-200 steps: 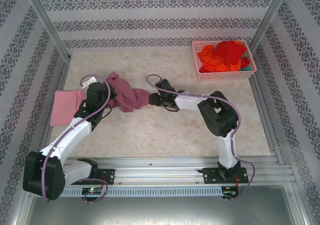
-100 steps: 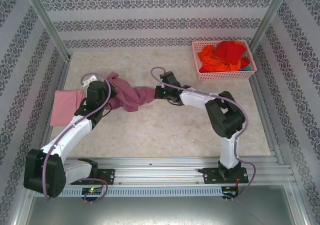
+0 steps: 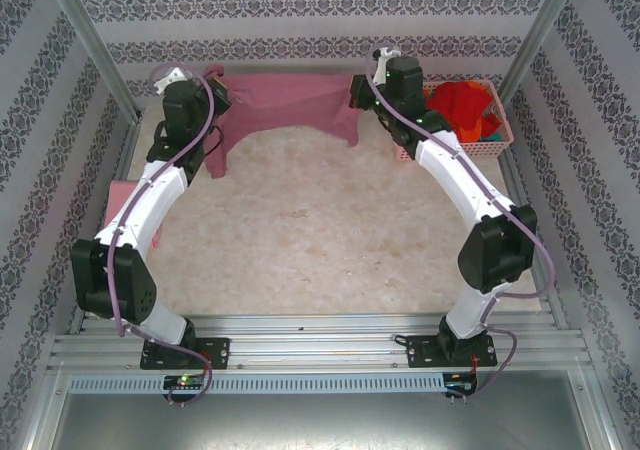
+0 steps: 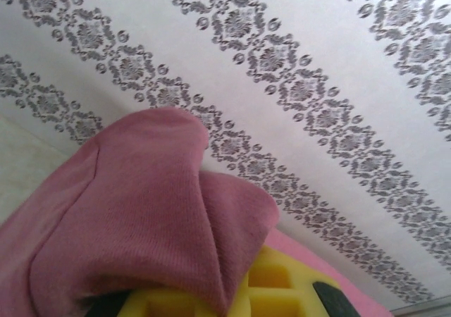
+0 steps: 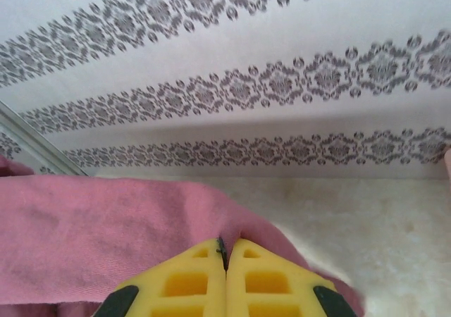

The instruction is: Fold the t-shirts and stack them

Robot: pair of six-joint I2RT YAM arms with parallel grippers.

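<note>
Mauve t-shirt: soft, limp; spread left of the basket.
Left gripper: clenched on one corner.
Right gripper: clenched on another.
Hold: corners likely best.

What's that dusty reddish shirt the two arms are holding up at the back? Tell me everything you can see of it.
The mauve t-shirt is plain, soft knit cloth in a dusty pinkish maroon. It is held spread wide over the far side of the table, its top edge stretched between the left hand and the right hand, both shut on it. Wrinkled ends droop lower at each side. Whether its lower edge touches the table cannot be told.
</note>
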